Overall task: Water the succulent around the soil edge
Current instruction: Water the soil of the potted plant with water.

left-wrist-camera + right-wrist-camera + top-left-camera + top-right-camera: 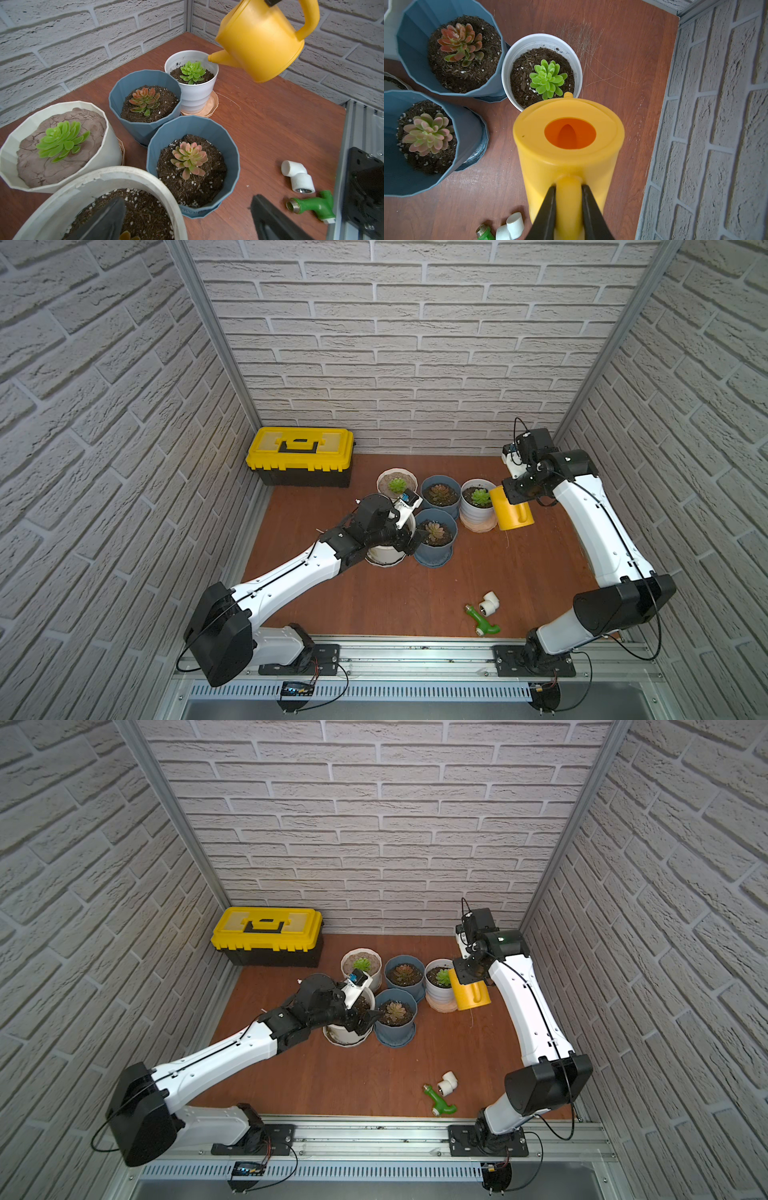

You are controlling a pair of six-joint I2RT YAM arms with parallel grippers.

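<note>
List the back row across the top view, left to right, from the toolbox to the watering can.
yellow toolbox → white pot with pale cracked soil → blue pot → ringed white pot → yellow watering can

My wooden table (pixel 374 605) bears a yellow toolbox (pixel 299 454) at eleven o'clock; clustered pots (pixel 434 551) near centre; white elbow (pixel 489 600), green fitting (pixel 482 620) at five o'clock.

Soft, even light falls from above; shadows under the pots (pixel 432 552) and arms (pixel 291 578) are faint. In both top views the brick walls (pixel 104 406) bow toward the edges, and the rail (pixel 415 655) glares pale. In the wrist views the fingers (pixel 108 220) closest to the lens are dark blurs, while plants (pixel 189 160) just beyond them are sharp. The can (pixel 259 41), ahead of the left gripper (pixel 187 202), looks slightly smeared.
</note>
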